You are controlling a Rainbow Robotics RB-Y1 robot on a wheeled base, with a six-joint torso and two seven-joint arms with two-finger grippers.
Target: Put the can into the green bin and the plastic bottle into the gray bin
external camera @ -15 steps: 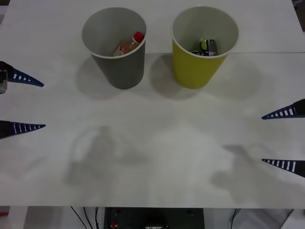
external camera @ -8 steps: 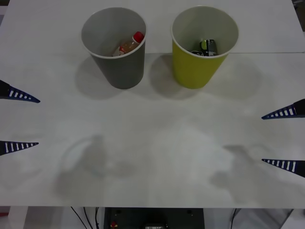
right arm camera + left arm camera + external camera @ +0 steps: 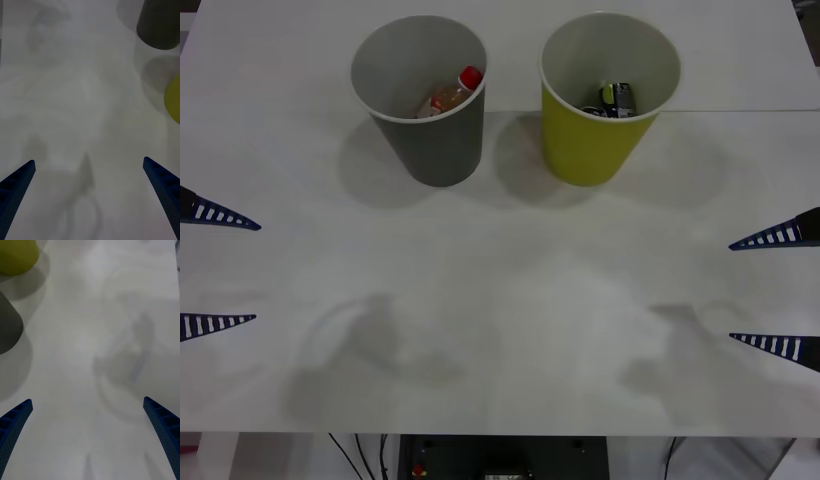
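Both my claws are spread wide and carry nothing. My left claw (image 3: pixel 215 270) hangs over the left edge of the worktop (image 3: pixel 500 300), well apart from the bins; my right claw (image 3: pixel 775 290) hangs over the right edge, just as far from them.

The plastic bottle (image 3: pixel 450 95) lies tilted inside the gray bin (image 3: pixel 420 95), red cap up against the inner wall. The can (image 3: pixel 618 99) sits low inside the green bin (image 3: pixel 610 95), its silver top partly showing. The two bins stand upright side by side at the far part of the worktop, near each other but not touching. From my left wrist I see the lower side of the gray bin (image 3: pixel 8 328) and, beyond it, the green bin (image 3: pixel 17 255); from my right wrist the gray bin (image 3: pixel 159 24) and a sliver of the green bin (image 3: pixel 173 99).

I judge the sorting done: each thing lies in its proper bin.

Were I to handle them again, I would expect the bottle to be light, smooth and a bit squashy, best taken across its body below the cap with mild pressure. The can looks small, stiff and slick, liable to dent; I would pinch it across its middle. The bins look light and tippy, so I would keep clear of their rims.
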